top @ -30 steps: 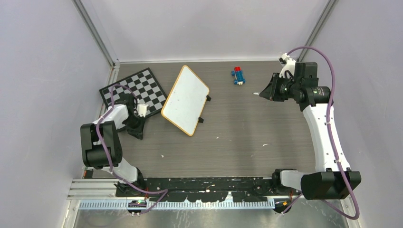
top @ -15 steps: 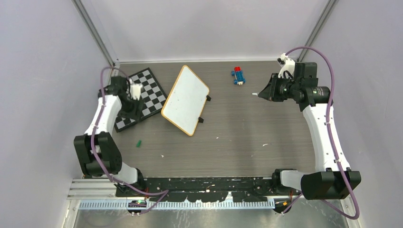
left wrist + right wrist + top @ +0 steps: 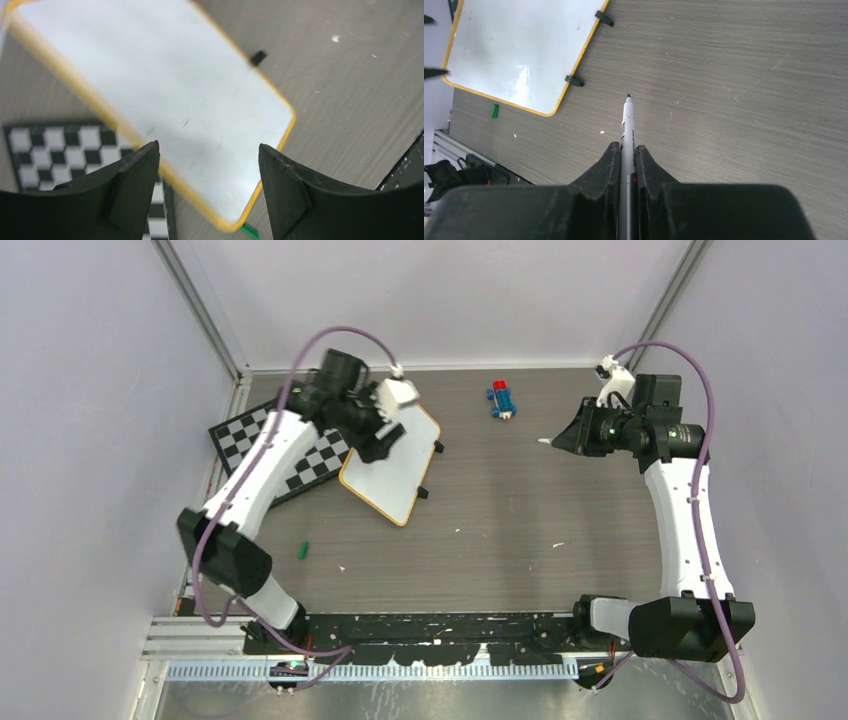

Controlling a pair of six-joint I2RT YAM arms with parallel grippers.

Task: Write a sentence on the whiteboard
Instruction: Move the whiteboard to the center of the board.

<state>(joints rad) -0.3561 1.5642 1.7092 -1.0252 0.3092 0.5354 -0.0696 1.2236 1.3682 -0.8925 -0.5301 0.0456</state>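
White board (image 3: 396,476) is lying blank upper left under spread left gripper (image 3: 207,148); right gripper (image 3: 627,147) pinching marker (image 3: 626,118), wanting board pinned first.

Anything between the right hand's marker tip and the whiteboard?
Nothing: bare tabletop from the marker tip to the clipped edge of the whiteboard, seen in the right wrist and top views. The toy blocks sit off that line, toward the far edge.

The whiteboard (image 3: 393,478) lay flat and slanted on the tabletop (image 3: 520,510), far left, white face up, tan-framed with rounded corners, two black clips (image 3: 438,447) on its right edge.
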